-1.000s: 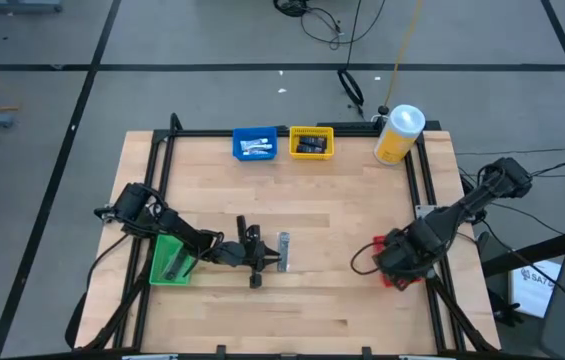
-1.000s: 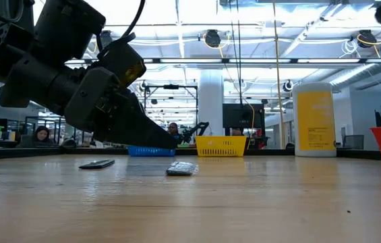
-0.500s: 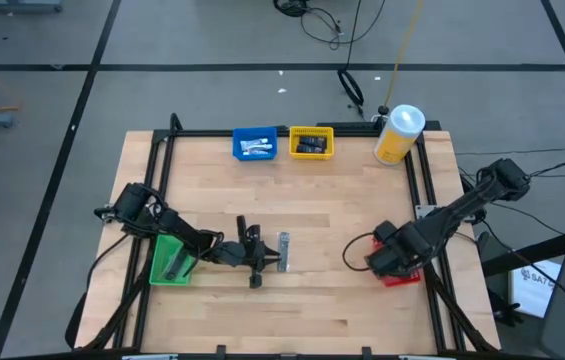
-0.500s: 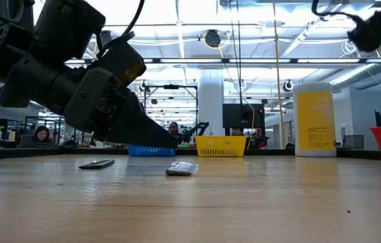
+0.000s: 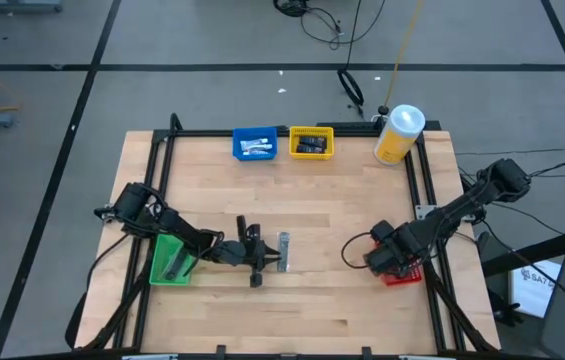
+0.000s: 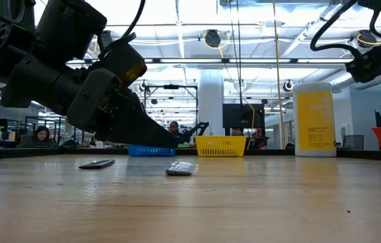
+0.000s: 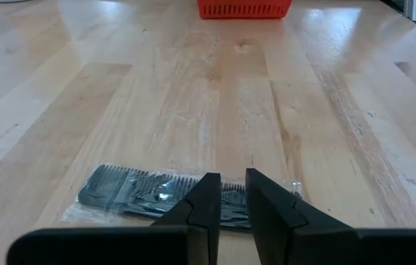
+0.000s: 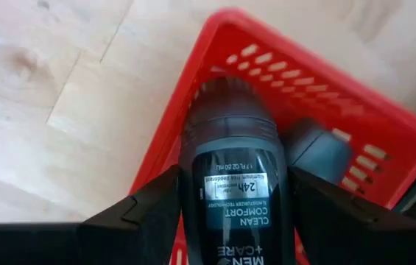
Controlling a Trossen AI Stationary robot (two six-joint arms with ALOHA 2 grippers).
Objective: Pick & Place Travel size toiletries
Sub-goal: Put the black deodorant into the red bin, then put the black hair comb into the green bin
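My right gripper [image 8: 230, 199] hangs over the red bin [image 5: 405, 275] at the table's right edge, shut on a dark roll-on bottle [image 8: 230, 154]. A grey item [image 8: 318, 151] lies in that bin. My left gripper [image 7: 233, 193] waits low near the table's middle, open by a narrow gap, just over a black comb in a clear wrapper [image 7: 149, 195] that lies flat on the wood. My right gripper holds the bottle by its labelled body [image 8: 193, 199], pinched between the two fingers [image 8: 152, 210], one on each side. The fingers lie along the bottle, slanting down from above. The bottle is lifted clear, its dark cap end [image 8: 226, 103] pointing down at the red bin.
A green bin [image 5: 170, 258] with dark items stands beside the left arm. A blue bin [image 5: 254, 144] and a yellow bin [image 5: 311, 143] sit at the far edge, a large yellow canister [image 5: 399, 134] at the far right corner. Bare wood lies between the arms.
My right gripper, with the bottle in it, has moved a little toward the table's left and come down over the red bin. The left arm has kept still.
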